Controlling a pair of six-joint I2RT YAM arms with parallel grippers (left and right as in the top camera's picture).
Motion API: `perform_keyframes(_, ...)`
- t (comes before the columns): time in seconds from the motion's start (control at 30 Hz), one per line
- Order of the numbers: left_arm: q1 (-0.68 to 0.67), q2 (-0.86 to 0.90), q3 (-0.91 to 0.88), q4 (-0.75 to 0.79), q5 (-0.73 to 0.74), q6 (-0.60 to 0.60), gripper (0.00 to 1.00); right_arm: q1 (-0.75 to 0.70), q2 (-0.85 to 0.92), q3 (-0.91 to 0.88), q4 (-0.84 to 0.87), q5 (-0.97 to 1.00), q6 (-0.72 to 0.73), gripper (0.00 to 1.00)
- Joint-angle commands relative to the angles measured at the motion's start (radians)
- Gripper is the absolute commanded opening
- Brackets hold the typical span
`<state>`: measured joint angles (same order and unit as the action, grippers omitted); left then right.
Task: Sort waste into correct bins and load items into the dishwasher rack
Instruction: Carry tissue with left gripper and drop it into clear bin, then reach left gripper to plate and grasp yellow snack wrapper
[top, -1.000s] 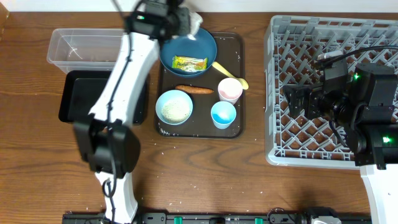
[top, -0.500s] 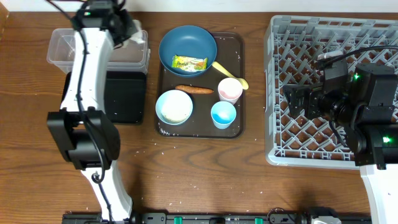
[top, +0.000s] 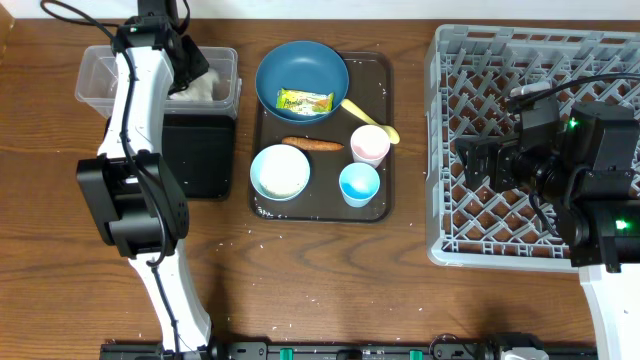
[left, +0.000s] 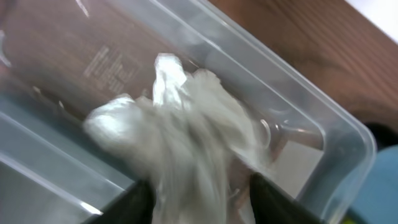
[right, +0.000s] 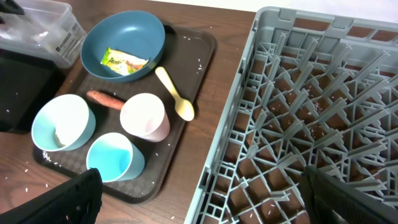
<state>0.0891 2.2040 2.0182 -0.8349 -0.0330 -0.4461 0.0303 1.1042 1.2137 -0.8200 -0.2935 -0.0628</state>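
My left gripper (top: 192, 68) hangs over the right end of the clear plastic tub (top: 110, 75). Its jaws stand apart, and the crumpled white paper (left: 180, 124) sits blurred and loose between them, inside the tub (left: 323, 130). The black bin tray (top: 200, 155) lies just in front. The dark blue plate (top: 302, 72) holds the yellow-green scrap (top: 305, 101). Close by lie the orange stick (top: 312, 144), yellow spoon (top: 365, 115), pink cup (top: 369, 145), light blue cup (top: 359, 184) and a bowl with rice (top: 280, 172). Over the grey rack (top: 530, 60), my right gripper (right: 214, 199) is wide open with nothing in it.
The dishes stand on a dark brown serving tray (top: 375, 70) between the bins and the rack. Loose rice grains speckle that tray, the rack floor and the wooden table (top: 330, 280). The right arm's body (top: 590, 170) covers the rack's right side.
My left arm swung left from above the blue plate to the clear tub, carrying the white paper. Its jaws then parted. The right arm has not moved.
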Motion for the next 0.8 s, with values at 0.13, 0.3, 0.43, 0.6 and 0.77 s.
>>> perform_keyframes(0.13, 0.004, -0.001, -0.004, 0.002, -0.01, -0.004, 0.72, -0.004, 0.0, 0.016, -0.007, -0.01, -0.013, 0.99)
perform_keyframes(0.3, -0.003, -0.029, 0.002, 0.005, 0.14, 0.064, 0.73, -0.004, 0.0, 0.016, -0.007, -0.01, -0.013, 0.99)
perform_keyframes(0.43, -0.06, -0.069, 0.01, 0.024, 0.232, 0.185, 0.73, -0.004, 0.001, 0.016, -0.005, -0.01, -0.013, 0.99)
perform_keyframes(0.6, -0.169, -0.063, 0.008, 0.036, 0.206, 0.202, 0.77, -0.004, 0.002, 0.016, -0.004, -0.01, -0.013, 0.99)
perform_keyframes(0.77, -0.28, -0.007, 0.007, 0.09, 0.143, 0.198, 0.83, -0.004, 0.003, 0.016, -0.007, -0.01, -0.013, 0.99)
